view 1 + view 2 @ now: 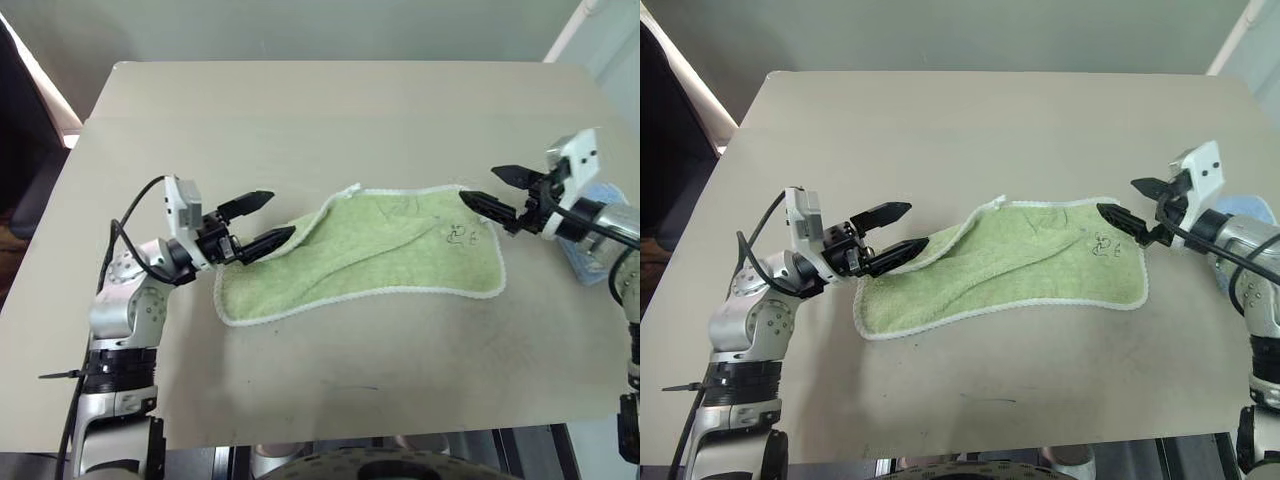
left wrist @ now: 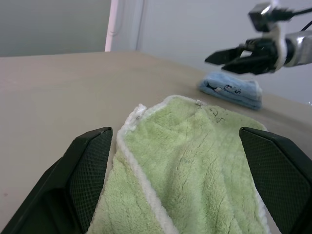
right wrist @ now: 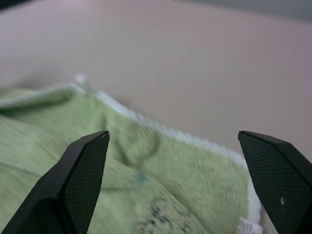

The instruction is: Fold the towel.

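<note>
The towel point(image 1: 370, 255) lies rumpled on the counter point(image 1: 330, 110) between both grippers. The left gripper point(image 1: 262, 226) and the right gripper point(image 1: 490, 190) are released, holding nothing, each over one end. I think each should pinch one corner firmly, then lift together evenly

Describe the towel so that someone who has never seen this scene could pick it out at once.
On the beige table, look at the middle, between the two open grippers. The towel lies there loosely spread and rumpled: light green terry cloth with white edging and a small dark printed figure near its right end. The only other fabric, a folded light blue cloth, is smaller and sits at the table's right edge.
</note>
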### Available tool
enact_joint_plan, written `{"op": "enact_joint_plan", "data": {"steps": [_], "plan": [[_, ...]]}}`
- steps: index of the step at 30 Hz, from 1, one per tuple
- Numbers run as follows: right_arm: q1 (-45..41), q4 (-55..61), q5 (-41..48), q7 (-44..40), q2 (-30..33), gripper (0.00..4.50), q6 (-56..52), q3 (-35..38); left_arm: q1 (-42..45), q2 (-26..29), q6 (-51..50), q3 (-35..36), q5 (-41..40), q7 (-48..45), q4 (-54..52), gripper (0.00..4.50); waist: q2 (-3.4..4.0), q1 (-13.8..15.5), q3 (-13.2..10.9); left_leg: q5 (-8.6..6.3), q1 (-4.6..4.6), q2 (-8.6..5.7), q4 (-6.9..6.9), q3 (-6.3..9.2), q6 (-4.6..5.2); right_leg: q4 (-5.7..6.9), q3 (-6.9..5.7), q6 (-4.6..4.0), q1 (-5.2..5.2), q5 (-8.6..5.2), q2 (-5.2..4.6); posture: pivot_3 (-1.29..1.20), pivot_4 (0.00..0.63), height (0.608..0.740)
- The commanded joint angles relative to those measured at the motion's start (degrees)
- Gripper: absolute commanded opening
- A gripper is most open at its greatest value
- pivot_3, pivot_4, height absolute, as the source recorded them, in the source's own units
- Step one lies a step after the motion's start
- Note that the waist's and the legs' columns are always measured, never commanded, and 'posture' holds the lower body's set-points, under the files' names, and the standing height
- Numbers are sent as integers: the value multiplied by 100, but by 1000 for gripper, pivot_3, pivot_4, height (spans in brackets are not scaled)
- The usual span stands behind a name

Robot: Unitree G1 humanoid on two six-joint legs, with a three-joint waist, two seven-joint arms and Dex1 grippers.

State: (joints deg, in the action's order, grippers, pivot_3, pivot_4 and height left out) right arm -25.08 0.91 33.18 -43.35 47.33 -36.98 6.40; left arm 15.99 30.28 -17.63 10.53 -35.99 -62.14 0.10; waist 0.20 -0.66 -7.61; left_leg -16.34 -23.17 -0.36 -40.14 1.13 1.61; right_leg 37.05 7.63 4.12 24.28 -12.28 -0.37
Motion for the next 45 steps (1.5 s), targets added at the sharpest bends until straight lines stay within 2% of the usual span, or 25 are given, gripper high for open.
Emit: {"op": "enact_joint_plan", "data": {"steps": [1, 10, 16, 23, 28, 38, 41, 45], "plan": [[-674, -802, -368, -531, 104, 4463, 129, -264, -88, -36, 113, 46, -36, 61, -290, 4500, 1, -11, 0, 1, -3, 0, 0, -3, -2, 2, 3, 1, 7, 0, 0, 0, 150, 728], [-2990, -4356, -1757, -1786, -130, 4463, 699, -1317, -144, -77, 177, 82, -43, 191, -383, 4500, 2, -22, 0, 9, -6, 2, 8, 0, -8, 9, 1, -8, 16, 5, 1, 0, 150, 728], [-3948, -6518, -2558, -1412, -699, 4463, 1857, -1349, -247, -121, 188, 49, -38, 314, -566, 4500, 3, -34, 0, 14, -26, 4, 9, 1, -18, 42, 0, -18, 52, 3, 1, 0, 150, 728], [-4068, -7297, -3090, -1320, -1030, 4463, 2549, -1297, -472, -99, 173, 96, -68, 455, -842, 4500, 5, -35, -1, 16, -31, 5, 8, 1, -25, 82, -2, -37, 69, -8, -3, 0, 150, 728], [-4004, -7388, -3290, -1673, -1104, 4463, 2705, -1290, -614, -80, 166, 103, -71, 540, -994, 4500, 5, -40, -1, 20, -30, 7, 5, 1, -30, 94, -4, -48, 70, -10, -3, 0, 150, 728], [-4115, -7568, -3235, -1614, -1310, 4463, 2229, -796, -796, -99, 154, 49, -76, 657, -1233, 4500, 5, -50, -1, 21, -29, 12, 6, 2, -33, 98, -7, -59, 70, -10, -1, 0, 150, 728], [-4129, -7567, -3306, -1615, -1343, 3889, 2238, -753, -810, -94, 177, 53, -60, 666, -1236, 4500, 5, -51, -1, 21, -29, 12, 6, 2, -34, 99, -9, -61, 70, -11, -1, 0, 150, 728], [-4170, -7601, -3318, -1440, -1363, 2515, 2234, -653, -807, -99, 184, 60, -60, 692, -1256, 4500, 5, -51, -1, 21, -29, 13, 7, 4, -34, 99, -11, -63, 70, -12, 0, 0, 150, 728]]}}
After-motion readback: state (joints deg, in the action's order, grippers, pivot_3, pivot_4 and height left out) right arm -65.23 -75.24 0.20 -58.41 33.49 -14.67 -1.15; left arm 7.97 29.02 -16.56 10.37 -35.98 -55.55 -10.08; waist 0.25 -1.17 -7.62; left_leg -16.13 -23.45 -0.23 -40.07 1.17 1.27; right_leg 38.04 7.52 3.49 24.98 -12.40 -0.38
